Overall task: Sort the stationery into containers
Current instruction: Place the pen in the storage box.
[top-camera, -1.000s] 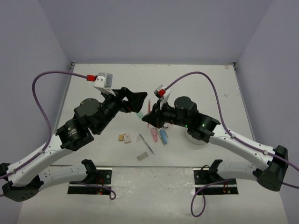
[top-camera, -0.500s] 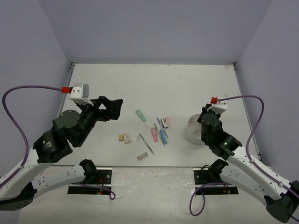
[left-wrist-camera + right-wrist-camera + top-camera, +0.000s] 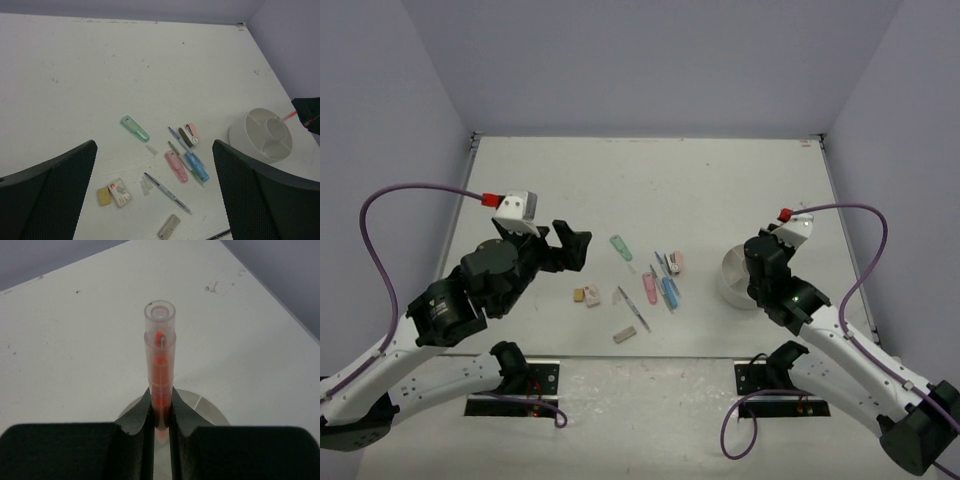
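The stationery lies mid-table: a green piece (image 3: 134, 128), a pink piece (image 3: 176, 166), a blue piece (image 3: 196, 167), a thin pen (image 3: 167, 186), a tan block (image 3: 104, 196), a white block (image 3: 119, 192) and a grey block (image 3: 169, 226). My left gripper (image 3: 572, 245) hangs open above and left of them, holding nothing. My right gripper (image 3: 161, 415) is shut on a clear red pen (image 3: 160, 355), held upright over the round white organizer (image 3: 200, 407). In the top view that organizer (image 3: 732, 285) sits at the right, partly under my right wrist.
A pink-and-grey piece (image 3: 189, 135) and a thin blue pen (image 3: 176, 136) lie beside the pastel pieces. Small clear scraps (image 3: 145, 186) rest near the thin pen. Purple cables loop off both arms. Walls close the table at the back and sides.
My right arm swung from the table's middle to the organizer, carrying the red pen. My left arm drew back to the left, away from the middle, jaws open.
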`<action>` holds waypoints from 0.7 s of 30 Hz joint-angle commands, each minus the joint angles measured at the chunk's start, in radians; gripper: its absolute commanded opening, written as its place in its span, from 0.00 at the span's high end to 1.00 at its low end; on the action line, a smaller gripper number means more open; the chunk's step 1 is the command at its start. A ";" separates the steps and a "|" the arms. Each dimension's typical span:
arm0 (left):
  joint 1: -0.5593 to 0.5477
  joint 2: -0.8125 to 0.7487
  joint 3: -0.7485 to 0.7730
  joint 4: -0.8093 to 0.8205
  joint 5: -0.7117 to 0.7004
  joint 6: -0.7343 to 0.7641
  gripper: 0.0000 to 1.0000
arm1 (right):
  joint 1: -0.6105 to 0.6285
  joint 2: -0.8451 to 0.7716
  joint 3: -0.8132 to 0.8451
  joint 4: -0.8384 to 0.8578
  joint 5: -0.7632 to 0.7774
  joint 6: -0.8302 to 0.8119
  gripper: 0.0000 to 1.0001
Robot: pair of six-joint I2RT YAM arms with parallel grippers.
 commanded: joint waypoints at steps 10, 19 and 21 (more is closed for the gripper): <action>0.002 -0.014 -0.013 0.041 0.054 0.000 0.00 | 0.000 0.007 -0.045 -0.062 -0.100 0.157 0.79; 0.002 -0.014 -0.016 0.044 0.051 0.000 0.00 | 0.000 -0.018 -0.033 -0.061 -0.138 0.122 0.24; 0.002 -0.008 -0.016 0.041 0.040 -0.002 0.00 | 0.002 -0.037 -0.009 -0.064 -0.164 0.092 0.23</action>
